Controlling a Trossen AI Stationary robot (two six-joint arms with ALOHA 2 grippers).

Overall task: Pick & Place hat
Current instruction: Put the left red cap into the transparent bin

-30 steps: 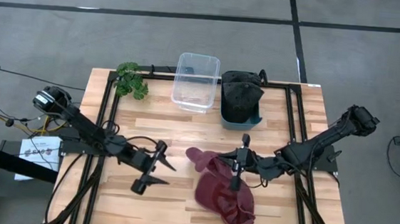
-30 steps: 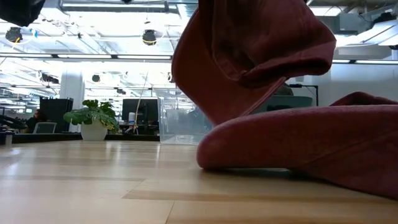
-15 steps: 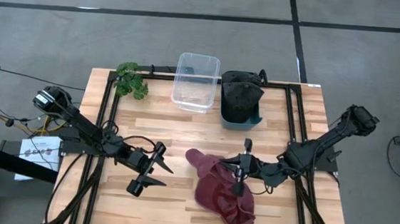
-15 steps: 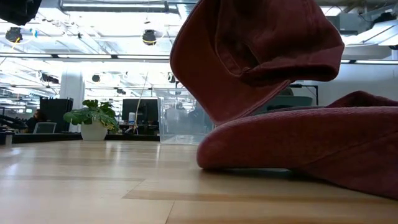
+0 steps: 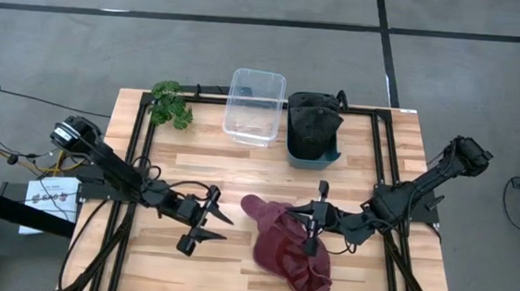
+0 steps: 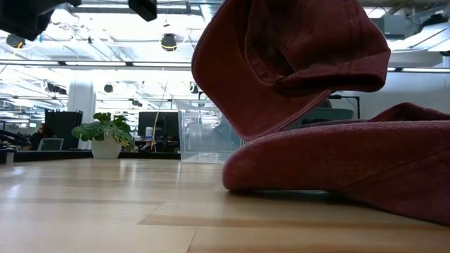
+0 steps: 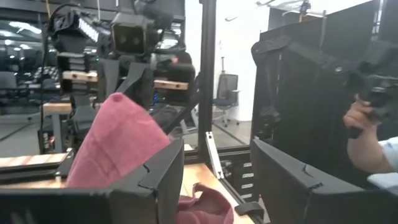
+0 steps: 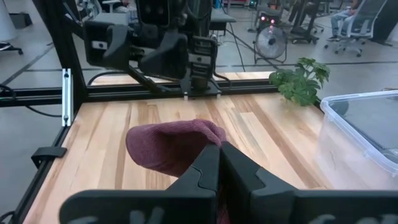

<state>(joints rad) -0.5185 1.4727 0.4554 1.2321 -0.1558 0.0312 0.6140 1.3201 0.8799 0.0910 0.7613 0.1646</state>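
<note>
High view first: the right gripper (image 5: 312, 226) sits over the near middle of the table (image 5: 240, 163), fingers pinched tight on the maroon hat (image 5: 291, 248). The whole hat is lifted in that pinch while another maroon hat lies on the wood beneath and toward the front edge. Right wrist view confirms it, the two dark fingers (image 8: 211, 163) pressed together with a fold of hat (image 8: 171, 146) bulging out past their tips.

Low view shows the raised hat (image 6: 288, 63) hanging above the one that rests on the boards.

Across to the left gripper (image 5: 200, 224), hovering just beside the hat on its left side, fingers partly open and holding nothing. From the left wrist view the hat (image 7: 115, 149) stands up right ahead of those open fingers, with the right arm behind it. A person's hand (image 7: 364, 124) shows at that view's edge, beyond the table.

Further back along the far edge: a small plant (image 5: 170, 104) at the left, a clear tub (image 5: 255, 106) in the middle, and a dark hat in a blue bin (image 5: 313, 131) just beside the tub.
</note>
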